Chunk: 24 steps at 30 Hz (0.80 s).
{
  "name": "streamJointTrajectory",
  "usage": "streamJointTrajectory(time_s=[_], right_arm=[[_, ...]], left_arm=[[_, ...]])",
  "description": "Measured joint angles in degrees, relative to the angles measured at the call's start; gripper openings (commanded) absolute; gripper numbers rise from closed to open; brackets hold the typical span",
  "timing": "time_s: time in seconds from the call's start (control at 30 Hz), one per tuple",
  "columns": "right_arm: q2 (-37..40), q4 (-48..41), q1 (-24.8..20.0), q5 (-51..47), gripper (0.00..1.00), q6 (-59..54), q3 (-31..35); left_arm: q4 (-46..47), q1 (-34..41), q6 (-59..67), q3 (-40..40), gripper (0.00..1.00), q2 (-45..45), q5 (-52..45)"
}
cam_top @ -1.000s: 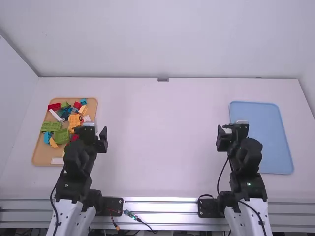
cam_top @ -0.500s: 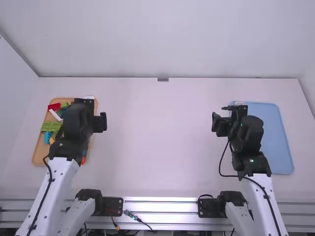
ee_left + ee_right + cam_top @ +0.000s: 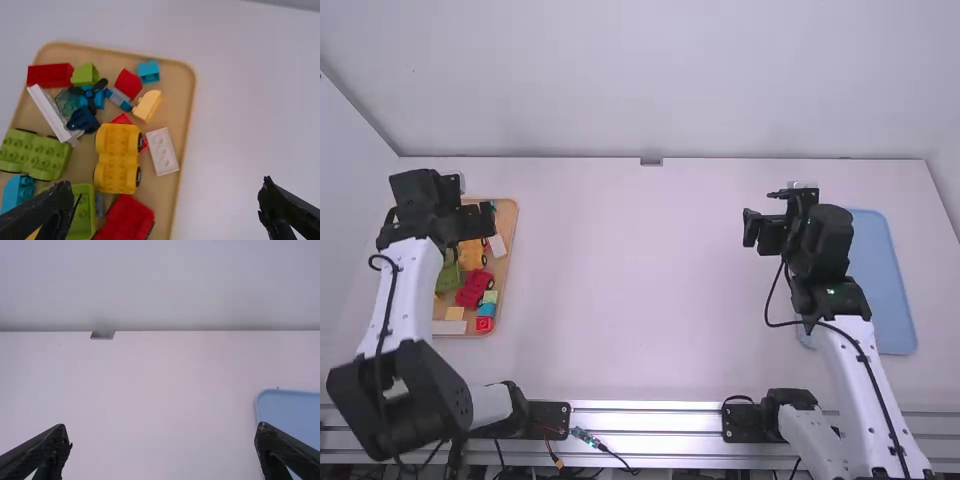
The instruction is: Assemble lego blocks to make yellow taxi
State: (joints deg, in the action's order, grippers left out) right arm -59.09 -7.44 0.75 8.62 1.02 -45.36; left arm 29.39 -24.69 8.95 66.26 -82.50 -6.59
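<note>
Wide open, the left tool hangs above the tray.

Yellow wheeled block base, white studded brick beside it, both on tan tray

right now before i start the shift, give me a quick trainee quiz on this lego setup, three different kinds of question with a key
1. True or false: the yellow wheeled base lies on the tan tray.
2. What colour is the propeller on that tray?
A) red
B) black
C) white
3. Fill in the missing word, open or shut: the left gripper is ____.

Key: 1 true; 2 B; 3 open
</note>
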Motion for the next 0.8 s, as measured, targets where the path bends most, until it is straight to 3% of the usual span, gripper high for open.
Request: streamJointTrajectory(time_s=[0.3, 0.57, 0.8], right_arm=[[-1.22, -0.07, 0.02, 0.24, 0.99, -0.63, -0.85], [-1.22, -0.09, 0.37, 0.22, 0.99, -1.31, -0.85], [-1.22, 0.85, 0.37, 0.22, 0.99, -1.4, -0.85]], left_arm=[[9.2, -6.25, 6.12, 14.82, 1.0, -19.54, -2.23], [5.01, -6.86, 11.37, 15.41, 0.99, -24.65, -1.05], [-2.49, -6.86, 12.17, 10.51, 1.0, -24.7, -0.46]])
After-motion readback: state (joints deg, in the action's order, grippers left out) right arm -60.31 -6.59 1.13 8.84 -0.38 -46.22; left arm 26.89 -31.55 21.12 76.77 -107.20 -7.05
